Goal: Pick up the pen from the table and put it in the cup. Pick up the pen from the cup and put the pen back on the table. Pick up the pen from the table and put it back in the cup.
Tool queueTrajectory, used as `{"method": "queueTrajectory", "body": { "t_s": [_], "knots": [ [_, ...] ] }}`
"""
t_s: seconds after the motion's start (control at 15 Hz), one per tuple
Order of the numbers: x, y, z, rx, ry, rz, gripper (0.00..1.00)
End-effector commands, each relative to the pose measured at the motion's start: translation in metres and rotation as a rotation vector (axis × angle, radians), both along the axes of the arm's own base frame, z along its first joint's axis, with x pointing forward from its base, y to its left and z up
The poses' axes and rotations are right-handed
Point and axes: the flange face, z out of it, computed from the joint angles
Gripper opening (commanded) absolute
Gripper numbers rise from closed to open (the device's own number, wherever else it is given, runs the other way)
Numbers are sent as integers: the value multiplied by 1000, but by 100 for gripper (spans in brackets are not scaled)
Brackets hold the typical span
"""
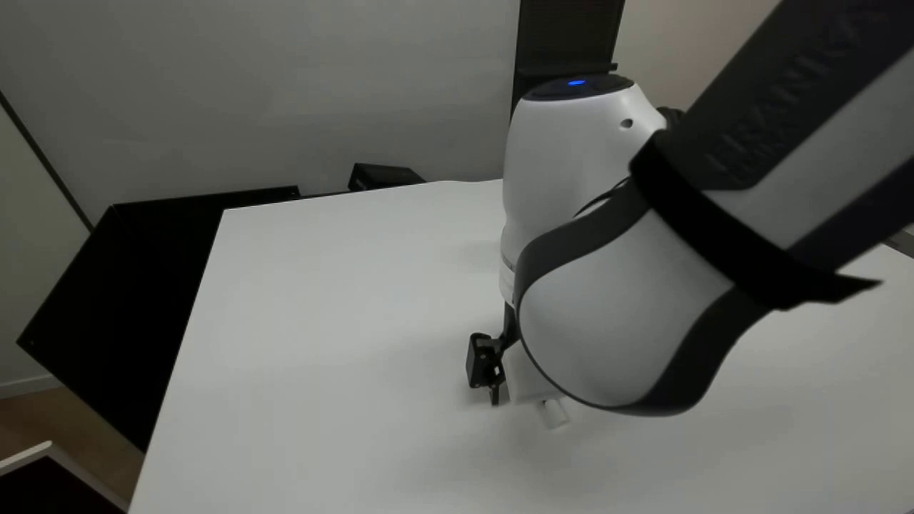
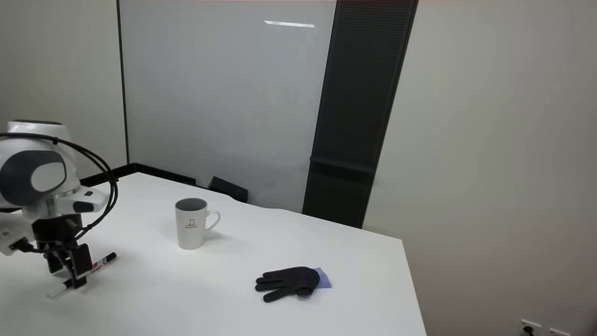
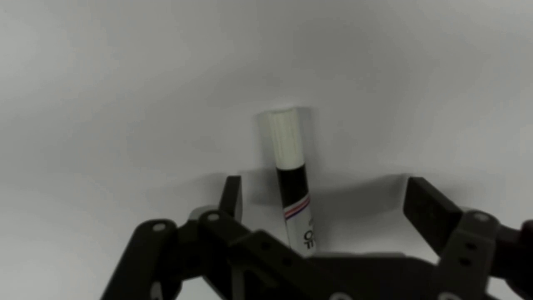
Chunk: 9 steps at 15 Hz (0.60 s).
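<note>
Gripper [image 3: 322, 196] wide, nothing held; pen [image 3: 292, 183] lies flat on the table [image 2: 359, 308] between the jaws, touching neither, closer to one; cup [image 2: 190, 233] stands upright, nearer the surface's far edge than pen; reads as a pick off the table, first or third leg, can't tell which; next needs centring over the pen, closing, lift; pen's dark end hidden under gripper in wrist view; arm [image 1: 628, 314] likely blocks cup in an exterior view; surface's near edge cut off in both exterior views; cup's floor not visible.
</note>
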Motion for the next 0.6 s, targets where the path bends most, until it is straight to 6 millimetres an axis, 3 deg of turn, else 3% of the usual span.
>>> {"method": "queueTrajectory", "body": {
  "t_s": [0.0,0.13,0.53],
  "knots": [
    [-8,1,1,-16,-13,-19,75],
    [-9,2,0,-24,-15,-20,68],
    [-10,6,1,-38,-23,-20,32]
  ]
}}
